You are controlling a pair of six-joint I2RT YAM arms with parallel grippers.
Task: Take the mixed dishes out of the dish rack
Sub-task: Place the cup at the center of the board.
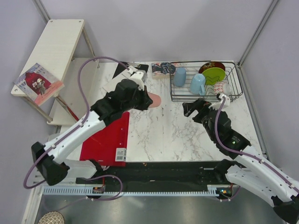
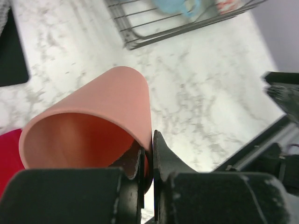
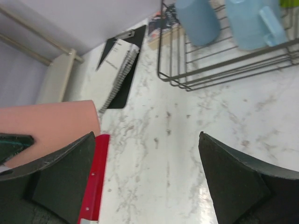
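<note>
My left gripper (image 1: 145,99) (image 2: 150,140) is shut on the rim of the pink cup (image 1: 155,100) (image 2: 98,112), one finger inside and one outside. The cup lies on its side above the marble table, left of the dish rack (image 1: 236,86) (image 2: 154,35) (image 3: 210,70). In the rack stand a grey-blue cup (image 1: 179,76) (image 3: 198,18), a light blue mug (image 1: 197,84) (image 3: 252,23), a lime-green plate (image 1: 214,74) and a dark red plate (image 1: 212,66). My right gripper (image 1: 190,108) (image 3: 147,135) hangs open and empty just in front of the rack, facing the pink cup (image 3: 51,121).
A flat red board (image 1: 107,137) (image 3: 93,186) lies at the table's left front. A spiral notebook on a black clipboard (image 1: 133,70) (image 3: 119,70) and a book (image 1: 162,69) lie at the back. A pale wooden shelf (image 1: 56,46) with a book (image 1: 37,84) stands far left.
</note>
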